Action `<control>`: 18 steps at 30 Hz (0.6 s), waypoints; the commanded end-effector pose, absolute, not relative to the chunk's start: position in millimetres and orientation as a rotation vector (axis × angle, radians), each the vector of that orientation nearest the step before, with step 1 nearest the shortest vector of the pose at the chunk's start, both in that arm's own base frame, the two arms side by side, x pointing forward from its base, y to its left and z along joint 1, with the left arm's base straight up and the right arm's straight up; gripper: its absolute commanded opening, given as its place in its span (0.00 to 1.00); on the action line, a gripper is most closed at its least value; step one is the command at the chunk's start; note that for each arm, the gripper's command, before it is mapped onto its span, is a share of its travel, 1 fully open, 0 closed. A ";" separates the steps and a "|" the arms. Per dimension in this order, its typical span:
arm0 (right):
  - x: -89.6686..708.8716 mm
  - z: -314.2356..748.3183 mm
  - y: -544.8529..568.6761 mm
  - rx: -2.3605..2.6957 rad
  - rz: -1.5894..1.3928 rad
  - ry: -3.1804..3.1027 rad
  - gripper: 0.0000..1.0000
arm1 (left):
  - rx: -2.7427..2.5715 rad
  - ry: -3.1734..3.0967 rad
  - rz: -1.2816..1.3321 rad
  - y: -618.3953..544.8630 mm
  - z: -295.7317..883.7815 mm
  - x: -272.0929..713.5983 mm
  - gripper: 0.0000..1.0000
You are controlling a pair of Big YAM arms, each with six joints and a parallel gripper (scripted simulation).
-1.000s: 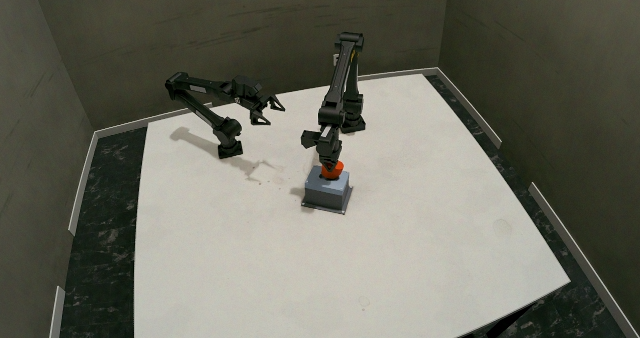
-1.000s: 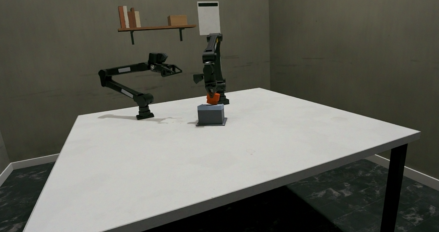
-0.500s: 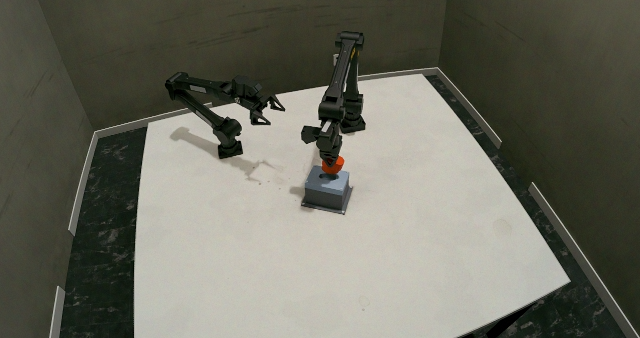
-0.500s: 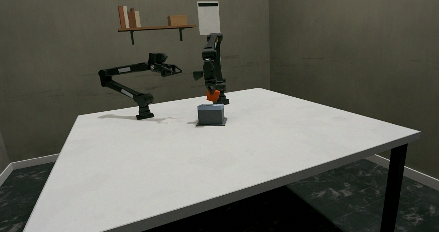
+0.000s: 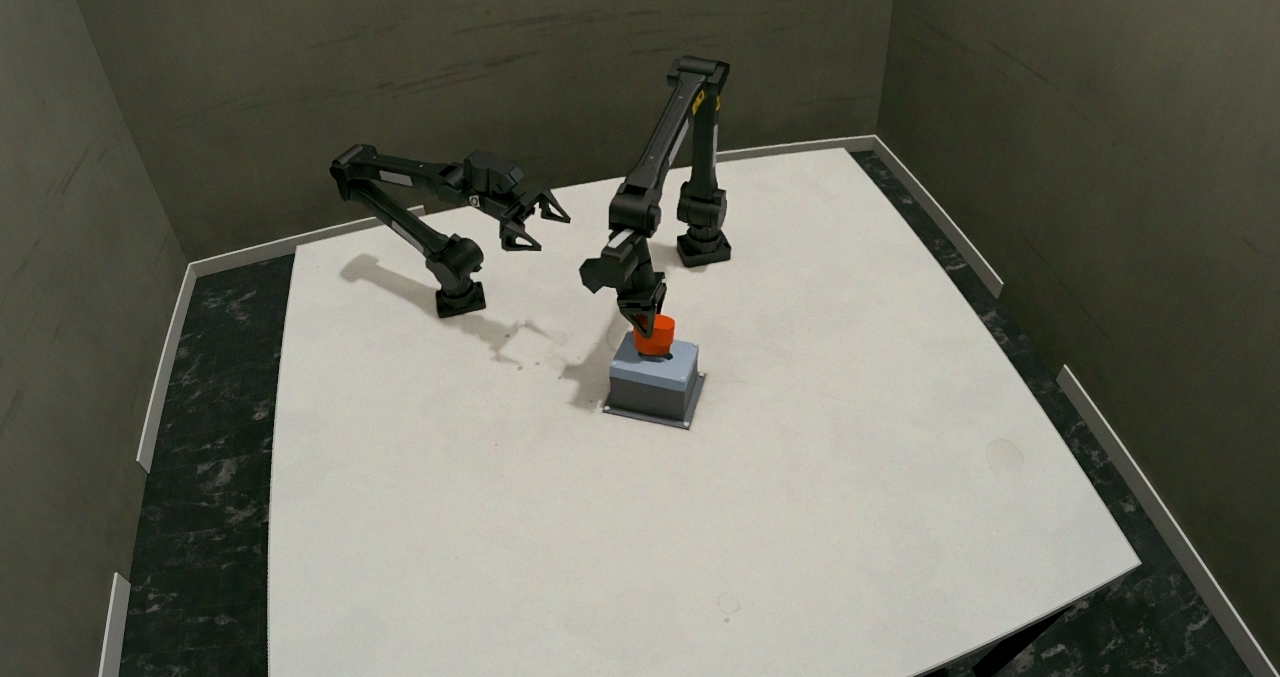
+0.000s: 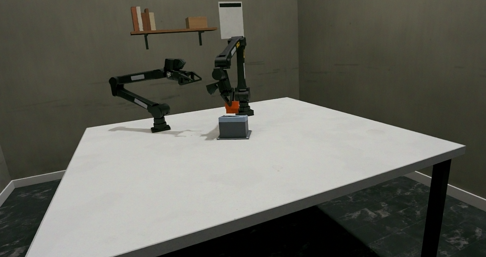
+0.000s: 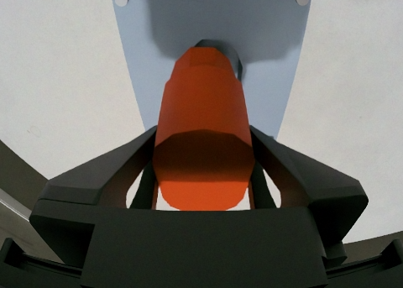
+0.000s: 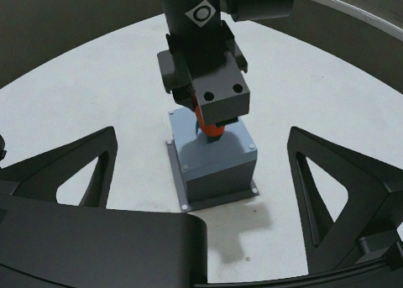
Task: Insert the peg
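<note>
An orange peg [image 5: 657, 342] [image 6: 233, 107] [image 7: 203, 103] [image 8: 211, 130] is nearly upright in the exterior view, with a thin gap beneath it. My left gripper [image 5: 650, 326] [image 7: 203, 134] is shut on the peg from two sides. The plate [image 5: 630, 366] [image 6: 224, 119] [image 7: 140, 74] [image 8: 244, 142] is the blue-grey top of a block. Its dark hole [image 7: 233, 57] shows beyond and right of the peg's tip in the left wrist view; the peg hides the rest. My right gripper [image 5: 554, 234] is open and empty, in the air away from the block.
The block's dark flange [image 5: 617, 411] [image 8: 173, 168] has bolts at its corners and stands on the white table [image 5: 447, 512] [image 6: 169, 180]. The left arm reaches over the block from behind. A wall shelf [image 6: 173, 31] is far back.
</note>
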State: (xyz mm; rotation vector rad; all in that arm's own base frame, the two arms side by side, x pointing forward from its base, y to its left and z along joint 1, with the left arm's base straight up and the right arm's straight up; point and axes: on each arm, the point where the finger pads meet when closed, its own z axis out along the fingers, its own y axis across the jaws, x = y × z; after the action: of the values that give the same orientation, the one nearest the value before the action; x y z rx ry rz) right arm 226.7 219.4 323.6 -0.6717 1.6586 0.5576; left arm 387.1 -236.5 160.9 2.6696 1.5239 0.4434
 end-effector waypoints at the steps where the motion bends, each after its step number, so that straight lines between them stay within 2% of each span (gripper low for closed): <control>1: 227.4 342.6 220.5 -0.660 0.566 1.628 1.00 | 2.602 1.541 0.479 -240.1 174.6 402.4 0.40; 18: 227.4 342.6 220.5 -0.660 0.566 1.628 1.00 | 2.597 1.576 0.472 -233.9 160.5 401.6 0.40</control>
State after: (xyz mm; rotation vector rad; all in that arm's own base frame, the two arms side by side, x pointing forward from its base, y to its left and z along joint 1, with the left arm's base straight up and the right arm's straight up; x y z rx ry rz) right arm 226.7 219.4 323.6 -0.6717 1.6586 0.5576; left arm 390.0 -226.7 144.4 2.6532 1.5888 0.4369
